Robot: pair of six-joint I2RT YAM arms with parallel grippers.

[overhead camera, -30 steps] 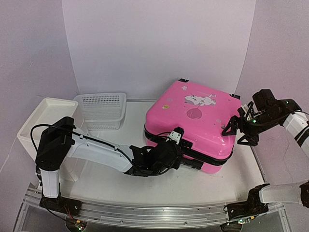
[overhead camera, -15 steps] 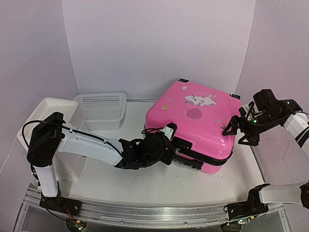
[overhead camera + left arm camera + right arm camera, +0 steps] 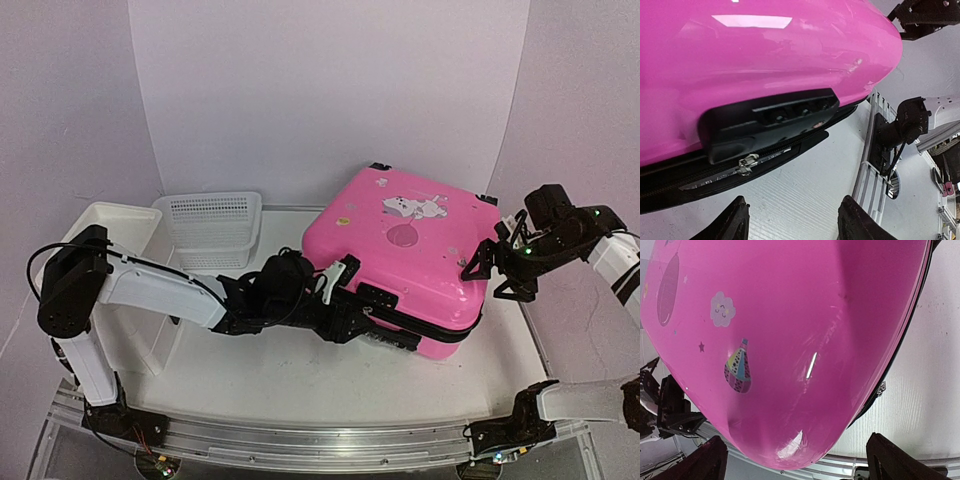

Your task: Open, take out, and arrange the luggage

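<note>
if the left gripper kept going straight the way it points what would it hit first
Probably the luggage, at its black zipper band below the lock housing; depth is unclear.

White wall panels [image 3: 330, 90] enclose a white table [image 3: 260, 375]; a metal rail [image 3: 300, 440] runs along its near edge.

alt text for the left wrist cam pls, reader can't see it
Close-up of the glossy pink luggage from the side, with its black lock housing in the centre and a silver zipper pull just below. The left gripper is open at the bottom edge, above the white table, holding nothing.
</note>
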